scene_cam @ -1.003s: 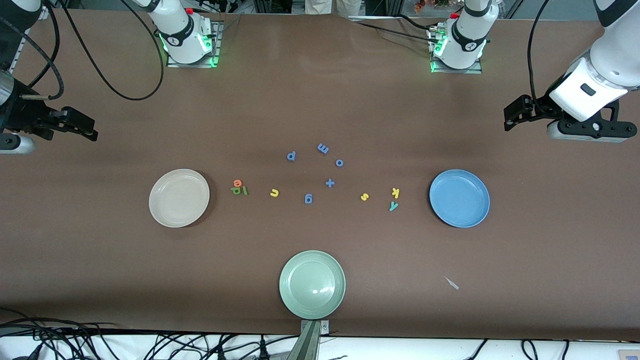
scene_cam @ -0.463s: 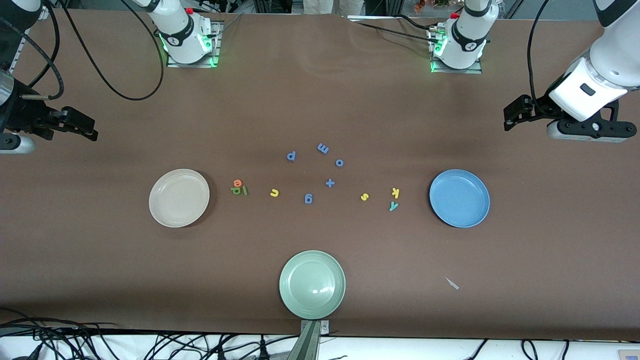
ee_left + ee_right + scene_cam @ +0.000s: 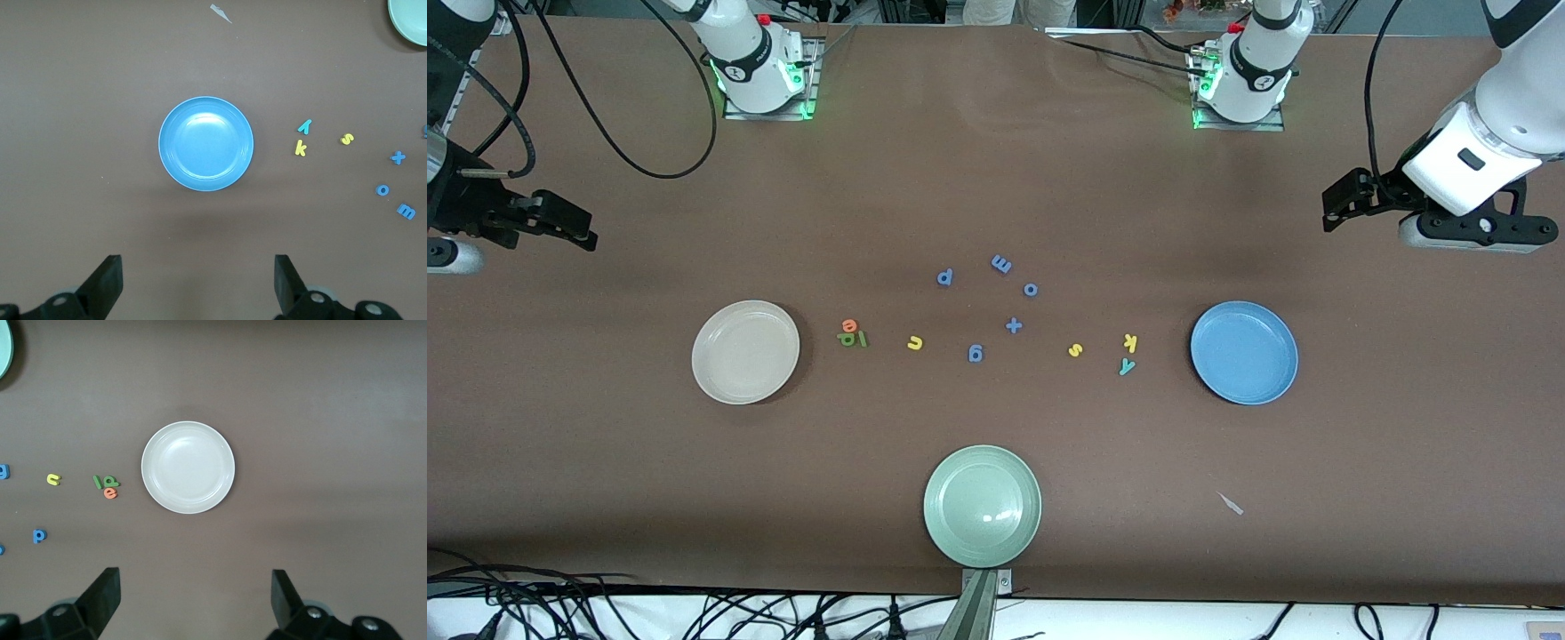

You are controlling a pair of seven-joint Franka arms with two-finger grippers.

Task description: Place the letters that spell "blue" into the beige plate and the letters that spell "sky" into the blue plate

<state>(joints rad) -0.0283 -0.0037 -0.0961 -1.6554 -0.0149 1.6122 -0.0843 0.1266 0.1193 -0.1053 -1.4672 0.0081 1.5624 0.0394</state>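
The beige plate (image 3: 745, 352) (image 3: 188, 467) lies toward the right arm's end, with orange e (image 3: 849, 325), dark green b (image 3: 846, 338), light green l (image 3: 863, 339) and yellow u (image 3: 914, 342) beside it on the table. The blue plate (image 3: 1244, 352) (image 3: 206, 143) lies toward the left arm's end, with yellow k (image 3: 1130, 341), teal y (image 3: 1127, 365) and yellow s (image 3: 1075, 349) beside it. Both plates hold nothing. My right gripper (image 3: 583, 227) (image 3: 193, 580) hangs open over bare table, apart from the beige plate. My left gripper (image 3: 1334, 209) (image 3: 197, 267) hangs open, apart from the blue plate.
Blue letters p (image 3: 945, 276), m (image 3: 1001, 263), o (image 3: 1031, 289), + (image 3: 1013, 325) and g (image 3: 975, 353) lie mid-table. A pale green plate (image 3: 982, 505) sits nearest the front camera. A small pale scrap (image 3: 1231, 504) lies nearer the camera than the blue plate.
My right gripper has barely moved. The left gripper, the plates and the letters have not moved.
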